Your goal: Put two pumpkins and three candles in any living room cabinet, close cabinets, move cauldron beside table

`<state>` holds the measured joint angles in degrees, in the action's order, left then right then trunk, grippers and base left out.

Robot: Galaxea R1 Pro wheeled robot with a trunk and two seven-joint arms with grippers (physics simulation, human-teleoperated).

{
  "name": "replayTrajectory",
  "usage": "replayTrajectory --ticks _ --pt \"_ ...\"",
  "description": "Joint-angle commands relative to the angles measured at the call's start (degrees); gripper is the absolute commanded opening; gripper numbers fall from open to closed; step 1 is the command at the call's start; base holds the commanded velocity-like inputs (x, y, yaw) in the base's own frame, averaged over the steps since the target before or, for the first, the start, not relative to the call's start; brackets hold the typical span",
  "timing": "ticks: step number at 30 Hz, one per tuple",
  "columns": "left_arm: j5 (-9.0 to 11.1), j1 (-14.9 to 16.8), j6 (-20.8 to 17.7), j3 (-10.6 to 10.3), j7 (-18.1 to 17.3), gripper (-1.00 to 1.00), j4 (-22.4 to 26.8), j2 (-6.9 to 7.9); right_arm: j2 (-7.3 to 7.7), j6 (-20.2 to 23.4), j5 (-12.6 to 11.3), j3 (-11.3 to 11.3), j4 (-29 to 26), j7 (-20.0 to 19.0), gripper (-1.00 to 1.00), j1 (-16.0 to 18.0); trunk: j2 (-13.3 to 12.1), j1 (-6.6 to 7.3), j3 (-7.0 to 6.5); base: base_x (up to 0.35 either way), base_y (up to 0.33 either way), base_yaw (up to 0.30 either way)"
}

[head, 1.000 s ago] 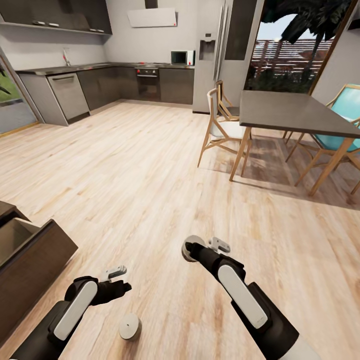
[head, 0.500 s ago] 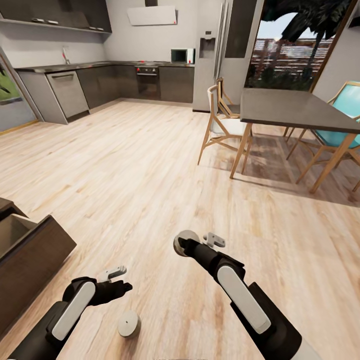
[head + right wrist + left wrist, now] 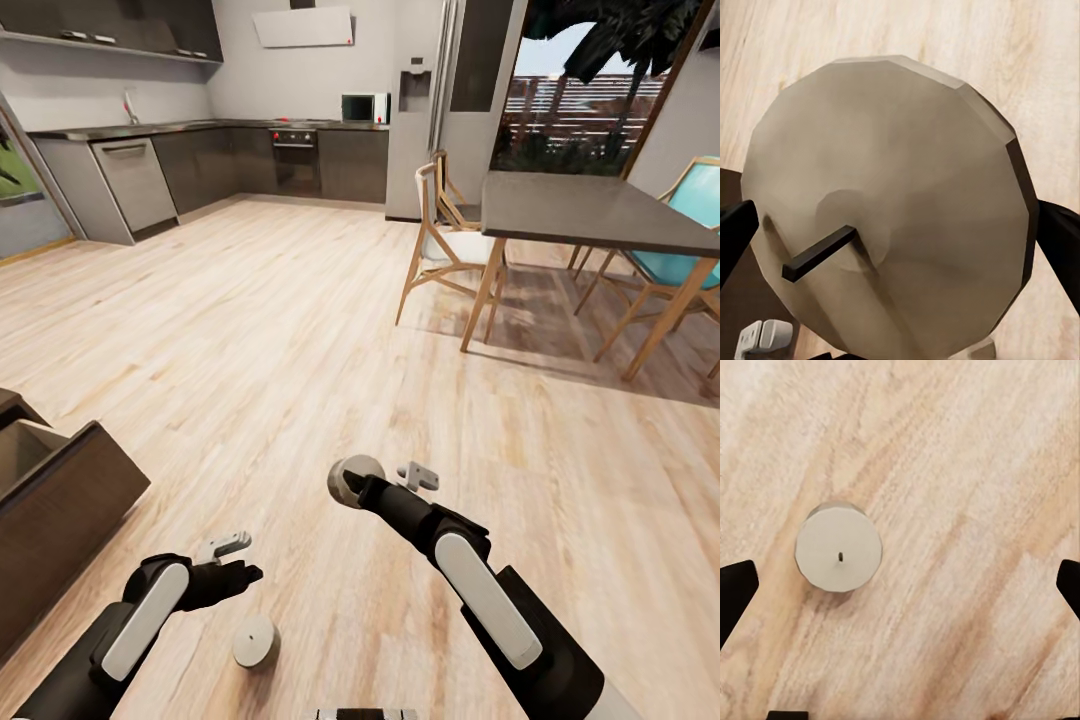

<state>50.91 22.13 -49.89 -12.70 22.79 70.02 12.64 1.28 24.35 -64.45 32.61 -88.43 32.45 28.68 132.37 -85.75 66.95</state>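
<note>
Matt waxy cream candle [image 3: 889, 217], pale grained wood floor [image 3: 280, 340], dark brown wood cabinet [image 3: 60, 525]

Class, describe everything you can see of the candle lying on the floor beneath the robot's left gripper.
The candle on the floor is a short, pale grey-white cylinder with a faceted round rim and a flat top that looks matte and waxy, with a tiny dark wick at its centre. It stands upright on the light wood plank floor, unlit. The left gripper hangs above it, its dark fingertips wide apart on either side and touching nothing. In the head view the candle sits just ahead of the robot, near the open cabinet drawer.
</note>
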Motion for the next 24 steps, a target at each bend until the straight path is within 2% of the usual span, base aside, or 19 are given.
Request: replayTrajectory --ticks 1,10,16,24 --pt "0.61 0.03 -0.03 -0.13 0.59 1.00 0.06 0.10 0.04 -0.06 -0.41 0.09 -0.07 0.49 -1.00 0.07 0.44 -0.21 0.23 0.000 0.000 0.000" --pt "0.58 0.02 -0.03 -0.13 0.72 1.00 0.04 0.37 0.03 -0.22 -0.50 0.08 0.41 0.50 -1.00 0.06 4.05 -2.19 1.85 0.000 0.000 0.000" --pt "-0.40 0.02 -0.03 -0.13 0.77 1.00 0.05 0.29 0.03 -0.27 -0.51 0.06 0.53 0.51 -1.00 0.06 6.45 -3.51 2.92 0.000 0.000 0.000" --pt "-0.61 0.03 0.42 -0.13 1.18 1.00 0.03 0.28 0.03 -0.27 -0.51 0.08 0.69 0.51 -1.00 0.06 9.66 -5.27 4.36 0.000 0.000 0.000"
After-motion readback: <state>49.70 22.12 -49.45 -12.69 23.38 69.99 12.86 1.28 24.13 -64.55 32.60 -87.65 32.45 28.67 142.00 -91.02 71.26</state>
